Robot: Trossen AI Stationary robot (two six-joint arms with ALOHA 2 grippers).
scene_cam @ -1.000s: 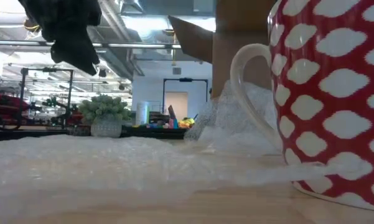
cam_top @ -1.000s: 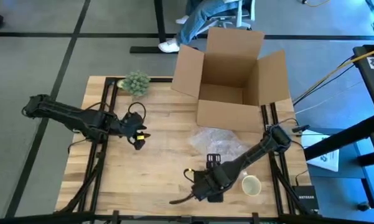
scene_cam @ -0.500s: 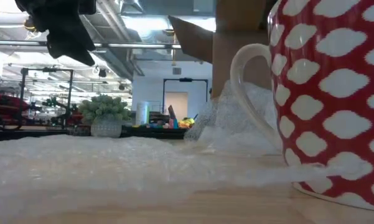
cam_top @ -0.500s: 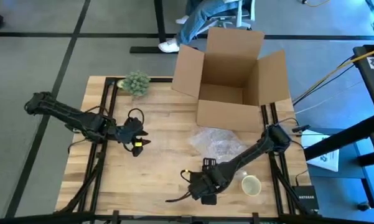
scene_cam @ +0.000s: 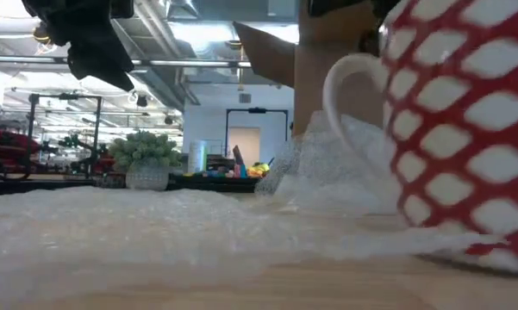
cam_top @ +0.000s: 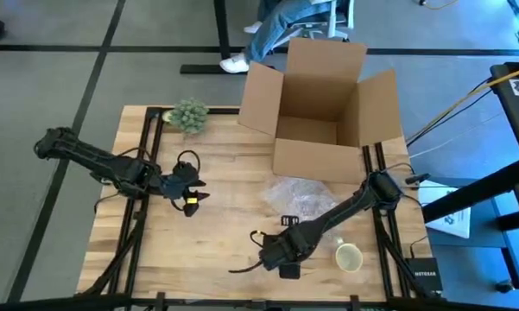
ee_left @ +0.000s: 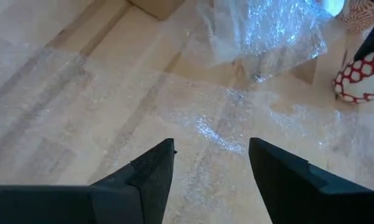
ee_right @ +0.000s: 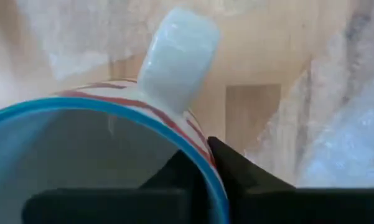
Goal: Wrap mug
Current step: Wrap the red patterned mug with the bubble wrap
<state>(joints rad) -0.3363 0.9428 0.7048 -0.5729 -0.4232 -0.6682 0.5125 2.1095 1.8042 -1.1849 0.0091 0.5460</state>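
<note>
Mug [scene_cam: 465, 129], red with white pattern, white handle, blue inside: at the lower centre of the high view, tilted, rim clamped between the fingers of my right gripper [ee_right: 202, 165]. Bubble wrap [ee_left: 236, 118]: flat sheet spread on the wooden table [cam_top: 216, 173], under the mug. My left gripper [ee_left: 208, 165]: fingers apart, empty, hovering at the table's left. Cardboard box [cam_top: 324, 108]: open, upper centre. Small plant [cam_top: 188, 113]: upper left corner of the table.

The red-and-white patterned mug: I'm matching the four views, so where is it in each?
High view: red-and-white patterned mug low right, by the right gripper.
Low view: large, right edge.
Left wrist view: upper right corner.
Right wrist view: filling the lower left.
Shared landmark: clear bubble wrap.
</note>
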